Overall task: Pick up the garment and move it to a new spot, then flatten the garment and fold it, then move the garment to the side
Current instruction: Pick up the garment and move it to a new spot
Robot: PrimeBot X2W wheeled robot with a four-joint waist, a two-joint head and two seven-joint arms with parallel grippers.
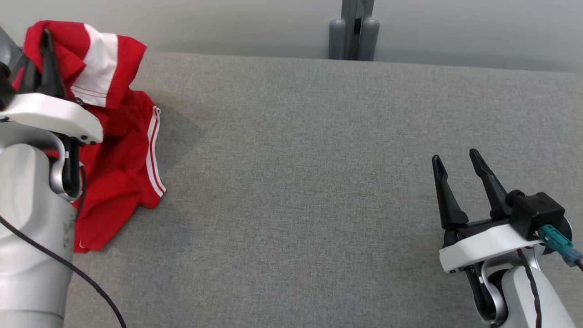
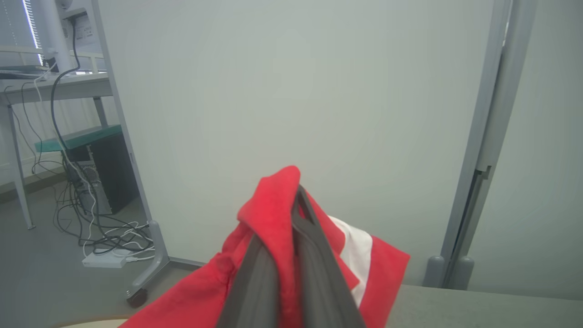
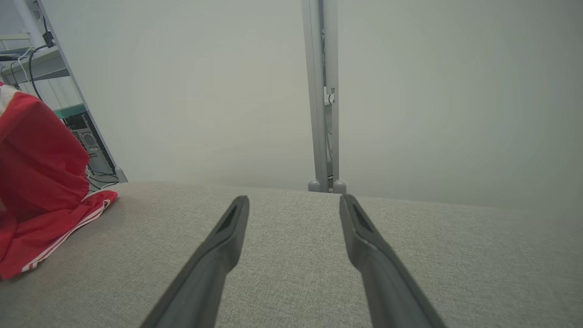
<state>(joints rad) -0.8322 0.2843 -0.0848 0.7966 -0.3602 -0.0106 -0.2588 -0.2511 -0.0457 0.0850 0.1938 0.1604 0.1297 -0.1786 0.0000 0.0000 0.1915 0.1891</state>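
Red garment [image 1: 123, 168] pinched in left gripper [image 1: 45, 38], partly raised off grey table [image 1: 296, 182], right gripper [image 1: 455, 157] spread wide

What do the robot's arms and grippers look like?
The left gripper and right gripper each have two long tapered black fingers on a white mount, above silver-grey forearms. A black cable runs past the left forearm; a teal connector plugs into the right wrist's black block.

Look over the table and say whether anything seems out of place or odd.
Nothing is damaged or spilled. The red garment is bunched at the table's left side, one end lifted in the shut left tool, the rest trailing crumpled on the surface.
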